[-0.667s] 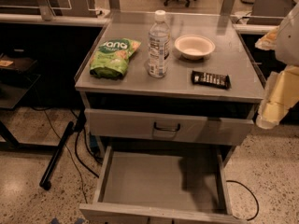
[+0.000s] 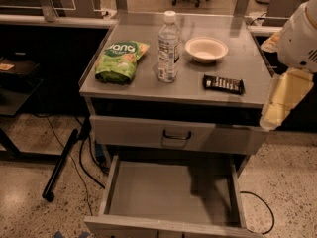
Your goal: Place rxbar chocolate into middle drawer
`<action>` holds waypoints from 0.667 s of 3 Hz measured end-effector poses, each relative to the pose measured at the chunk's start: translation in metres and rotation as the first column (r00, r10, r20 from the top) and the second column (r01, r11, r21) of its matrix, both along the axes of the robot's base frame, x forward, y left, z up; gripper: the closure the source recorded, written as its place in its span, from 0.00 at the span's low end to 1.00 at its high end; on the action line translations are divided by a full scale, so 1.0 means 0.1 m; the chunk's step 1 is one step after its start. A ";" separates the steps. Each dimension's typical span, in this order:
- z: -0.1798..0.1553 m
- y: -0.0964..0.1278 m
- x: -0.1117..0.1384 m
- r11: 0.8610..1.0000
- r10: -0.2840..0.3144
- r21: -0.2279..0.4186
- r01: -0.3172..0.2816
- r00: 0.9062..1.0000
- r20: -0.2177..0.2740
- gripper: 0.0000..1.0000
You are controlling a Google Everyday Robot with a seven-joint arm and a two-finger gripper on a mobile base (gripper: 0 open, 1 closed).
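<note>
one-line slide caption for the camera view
Rxbar chocolate lies on the cabinet top, middle drawer open below, gripper beside the cabinet's right edge.

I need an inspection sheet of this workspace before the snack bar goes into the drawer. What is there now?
Surface: grey cabinet top, flat, carrying four things.
Job's things: black snack bar lies flat near the top's front right edge; middle drawer is pulled open, floor bare.
Clutter: green snack bag on the left, water bottle upright in the middle, white bowl behind the bar. The drawer front with the handle is shut.
Claw: claw hangs off the cabinet's right side, holding nothing.
Cables: black cables on the floor on the left; one loop on the right.
Surroundings: speckled floor, dark table leg standing on it.
</note>
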State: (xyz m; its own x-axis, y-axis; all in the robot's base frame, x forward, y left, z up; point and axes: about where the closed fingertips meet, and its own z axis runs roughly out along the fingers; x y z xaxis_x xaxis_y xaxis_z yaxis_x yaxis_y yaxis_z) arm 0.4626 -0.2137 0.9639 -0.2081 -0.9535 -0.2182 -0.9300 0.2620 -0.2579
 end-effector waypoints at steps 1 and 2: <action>-0.14 0.05 0.31 1.000 0.019 0.010 -0.019 1.000 -0.011 0.00; -0.22 0.16 0.61 0.999 0.046 0.010 -0.045 0.999 -0.025 0.00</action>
State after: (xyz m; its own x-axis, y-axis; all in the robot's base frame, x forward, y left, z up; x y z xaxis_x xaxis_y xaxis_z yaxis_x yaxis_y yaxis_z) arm 0.5232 -0.1979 0.9420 -0.1700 -0.9601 -0.2222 -0.9471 0.2214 -0.2324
